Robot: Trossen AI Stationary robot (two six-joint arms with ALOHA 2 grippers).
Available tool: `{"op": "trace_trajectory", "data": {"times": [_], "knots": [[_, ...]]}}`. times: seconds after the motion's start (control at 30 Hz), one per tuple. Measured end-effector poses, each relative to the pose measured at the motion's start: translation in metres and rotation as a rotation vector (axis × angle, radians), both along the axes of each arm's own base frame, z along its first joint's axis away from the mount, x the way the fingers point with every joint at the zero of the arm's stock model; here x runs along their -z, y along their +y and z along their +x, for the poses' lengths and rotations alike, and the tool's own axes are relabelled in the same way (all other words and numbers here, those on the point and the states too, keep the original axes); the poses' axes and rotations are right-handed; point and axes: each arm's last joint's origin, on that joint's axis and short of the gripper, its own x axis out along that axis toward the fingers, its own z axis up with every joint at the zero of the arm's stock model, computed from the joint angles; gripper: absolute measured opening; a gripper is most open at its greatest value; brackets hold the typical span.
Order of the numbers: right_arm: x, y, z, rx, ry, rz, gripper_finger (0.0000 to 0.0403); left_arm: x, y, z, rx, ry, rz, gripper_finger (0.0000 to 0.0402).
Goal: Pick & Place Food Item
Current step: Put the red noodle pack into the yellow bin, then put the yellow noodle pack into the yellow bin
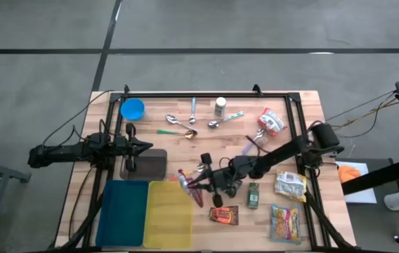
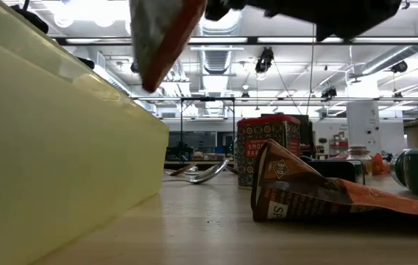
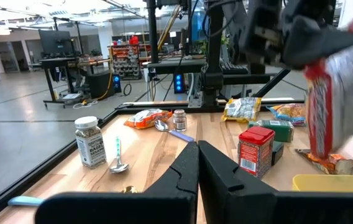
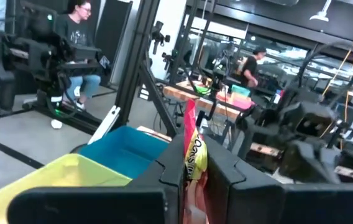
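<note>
A red-and-white snack bag (image 1: 187, 184) hangs in the air at the right rim of the yellow bin (image 1: 168, 214); a blue bin (image 1: 122, 214) stands beside it on the left. My right gripper (image 1: 201, 184) reaches in from the table's right, about level, and is shut on the bag. In the left wrist view the bag (image 3: 332, 93) dangles below that gripper (image 3: 301, 37). The low view shows the bag's lower end (image 2: 161, 37) above the yellow wall (image 2: 47, 147). My left gripper (image 1: 143, 146) rests shut at the table's left side and touches nothing. My right gripper pinches the bag's upper edge (image 4: 195, 149) between its two fingers, coming about level from the table's right. The bag hangs below the fingers with its lower end (image 3: 325, 143) free, lifted clear of the table and the bin.
A brown packet (image 1: 224, 215), a green can (image 1: 253, 195) and more snack bags (image 1: 289, 185) lie at the near right. Spoons (image 1: 182, 125), a shaker jar (image 1: 220, 105) and a blue bowl (image 1: 133, 109) sit toward the far side. A dark tray (image 1: 147, 164) lies by my left gripper.
</note>
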Motion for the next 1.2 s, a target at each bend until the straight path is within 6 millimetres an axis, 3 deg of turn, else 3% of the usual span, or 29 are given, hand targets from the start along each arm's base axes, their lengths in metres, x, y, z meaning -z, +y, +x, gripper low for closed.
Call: {"op": "trace_trajectory", "data": {"times": [0.43,0.7,1.03,1.2], "knots": [[0.049,0.008,0.059,0.095,0.095,-0.020,0.0028,0.000,0.000,0.000,0.000,0.000,0.000,0.0010],[0.054,0.009,0.066,0.095,0.125,0.031,0.0035,0.000,0.000,0.000,0.000,0.000,0.000,0.0010],[0.057,0.008,0.064,0.095,0.165,0.023,0.0177,0.000,0.000,0.000,-0.001,0.000,0.000,0.0010],[0.048,0.010,0.061,0.090,0.137,-0.007,0.0218,0.000,0.000,0.000,0.000,0.000,0.000,0.0010]]}}
